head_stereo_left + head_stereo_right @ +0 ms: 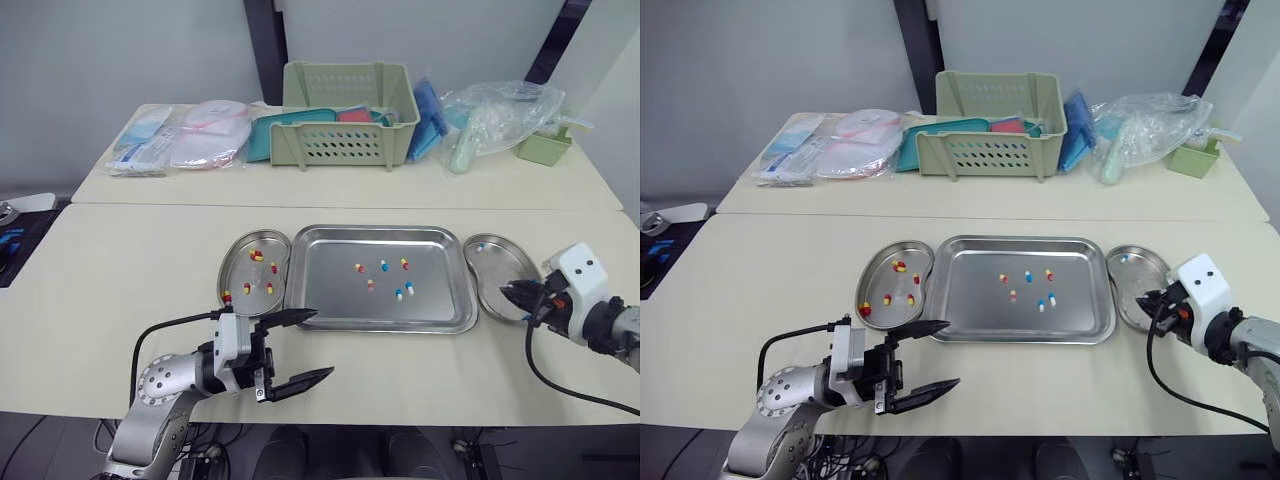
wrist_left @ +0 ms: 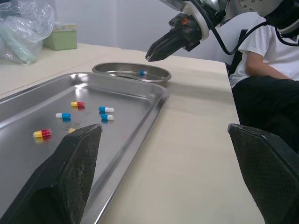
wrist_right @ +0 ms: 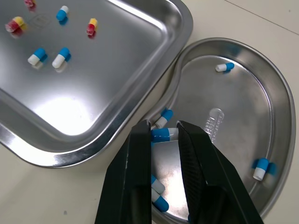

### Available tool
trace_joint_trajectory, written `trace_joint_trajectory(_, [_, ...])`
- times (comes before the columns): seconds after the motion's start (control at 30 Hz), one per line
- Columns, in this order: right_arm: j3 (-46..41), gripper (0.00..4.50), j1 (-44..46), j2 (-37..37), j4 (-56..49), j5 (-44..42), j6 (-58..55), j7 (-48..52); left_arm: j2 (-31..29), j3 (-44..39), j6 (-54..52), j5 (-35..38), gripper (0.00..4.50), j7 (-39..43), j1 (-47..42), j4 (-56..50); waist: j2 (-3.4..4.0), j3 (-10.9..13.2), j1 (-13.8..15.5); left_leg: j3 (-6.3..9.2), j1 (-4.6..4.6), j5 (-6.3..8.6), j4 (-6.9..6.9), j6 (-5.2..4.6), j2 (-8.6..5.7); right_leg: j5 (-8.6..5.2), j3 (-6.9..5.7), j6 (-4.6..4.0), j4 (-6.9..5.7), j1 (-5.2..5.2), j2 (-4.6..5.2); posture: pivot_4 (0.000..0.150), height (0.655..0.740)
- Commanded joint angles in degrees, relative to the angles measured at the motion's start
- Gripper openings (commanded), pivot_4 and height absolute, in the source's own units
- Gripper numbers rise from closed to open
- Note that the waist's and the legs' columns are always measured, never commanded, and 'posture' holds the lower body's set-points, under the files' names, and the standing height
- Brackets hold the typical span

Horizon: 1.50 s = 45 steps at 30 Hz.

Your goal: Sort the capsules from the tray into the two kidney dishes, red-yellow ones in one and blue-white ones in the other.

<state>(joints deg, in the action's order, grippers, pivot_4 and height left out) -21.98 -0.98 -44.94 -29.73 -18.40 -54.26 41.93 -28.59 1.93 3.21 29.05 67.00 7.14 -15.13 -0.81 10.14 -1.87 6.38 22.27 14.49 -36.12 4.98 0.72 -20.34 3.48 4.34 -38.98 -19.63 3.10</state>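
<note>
Steel tray (image 1: pixel 330 290) on the counter (image 1: pixel 120 300) holds six unsorted capsules (image 1: pixel 383 265). Red-yellow ones lie in the left kidney dish (image 1: pixel 240 272), blue-white in the right kidney dish (image 1: pixel 495 275). The right claw (image 3: pixel 164 128) is clamped on a blue-white capsule (image 3: pixel 163 134) above that dish. The left claw (image 1: pixel 322 344) gapes empty. Past halfway, I'd judge.

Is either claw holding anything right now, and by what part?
The right claw pinches a blue-white capsule end to end, over the right kidney dish. The left claw is open and empty.
</note>
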Motion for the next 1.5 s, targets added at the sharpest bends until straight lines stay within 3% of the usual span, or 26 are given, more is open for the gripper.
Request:
trace_joint_trajectory(0.03, [-2.4,0.88,0.4,-0.7,0.5,-0.4,0.9,-1.6,0.8,0.2,2.1,0.3,4.50,0.1,-0.1,-0.7,-0.01,0.0,0.1,0.00,0.00,0.00,0.00,0.00,0.00,0.00,0.00,0.00,0.01,0.00,0.00,0.150,0.7400])
trace_joint_trajectory(0.33, [-3.2,3.37,0.3,-1.7,1.5,-1.4,1.9,-2.8,1.3,0.9,2.1,-0.3,4.50,-1.8,0.0,-2.2,0.00,0.0,0.1,0.01,0.00,0.00,0.00,0.00,0.00,0.00,-0.01,0.00,0.01,0.01,0.00,0.150,0.7400])
trace_joint_trajectory(0.43, [-3.3,4.43,0.3,-1.9,1.5,-1.6,2.4,-2.8,1.3,1.0,1.8,-0.4,4.50,-2.3,-0.4,-2.3,0.00,0.0,0.1,0.00,0.00,0.00,0.00,0.00,0.00,0.00,0.00,0.00,0.01,0.01,0.00,0.150,0.7400])
trace_joint_trajectory(0.9, [-4.9,4.47,-4.4,-2.9,4.0,0.8,18.8,0.4,-0.6,-1.4,-5.5,0.1,4.50,-10.6,-0.4,-5.8,-0.01,0.0,0.1,0.00,0.00,0.00,0.00,0.00,0.00,0.00,-0.01,0.00,0.02,0.02,0.00,0.150,0.7400])
trace_joint_trajectory(1.13, [-12.7,4.47,-12.4,-7.7,11.1,-0.3,35.6,15.2,-5.5,-14.0,-11.7,1.9,4.50,-17.5,4.5,-6.1,-0.04,0.0,0.0,0.00,-0.05,0.00,0.00,0.00,0.01,0.00,0.00,0.01,0.01,0.04,-0.01,0.150,0.7400])
trace_joint_trajectory(1.33, [-17.9,4.47,-17.1,-13.6,21.3,-0.6,41.5,26.8,-12.8,-29.1,-10.2,0.5,4.50,-14.5,8.8,7.1,-0.14,0.1,0.0,-0.09,-0.42,0.01,0.06,-0.01,0.01,-0.02,0.05,0.00,0.05,0.34,0.00,0.150,0.7400])
trace_joint_trajectory(1.5, [-20.2,4.47,-21.4,-15.5,26.8,0.8,45.3,32.2,-15.5,-33.5,-7.0,-1.5,4.50,-10.9,11.5,17.4,-0.22,0.1,0.0,-0.12,-0.41,0.01,0.08,-0.01,0.01,-0.02,0.07,0.00,0.10,0.33,0.01,0.150,0.7400])
